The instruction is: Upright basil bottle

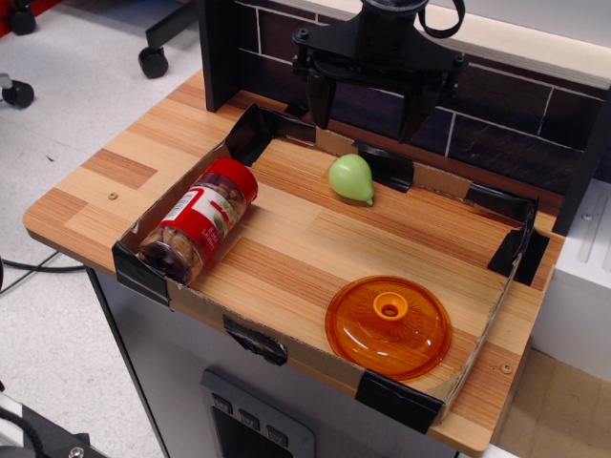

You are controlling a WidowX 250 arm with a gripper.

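On my screen, the far left edge shows chair wheels [153,59] on the pale floor beside the wooden surface [115,172]. A low cardboard rim [286,345], patched with black tape at the corners, fences off most of that surface. Just inside its left wall I see the basil bottle [200,233] lying on its side, red cap pointing toward the far side and its clear base toward the near left corner, touching or nearly touching the cardboard there. Moving right, a green pear [351,178] rests near the far wall, well apart from the bottle. Above and just behind the pear hangs the tool [368,119], black, with its two fingers spread wide and nothing between them; it is clear of everything below. Further right and nearer to me, an orange lid [389,326] with a round knob sits flat in the near right corner. Behind it all runs a dark tiled wall [496,114].
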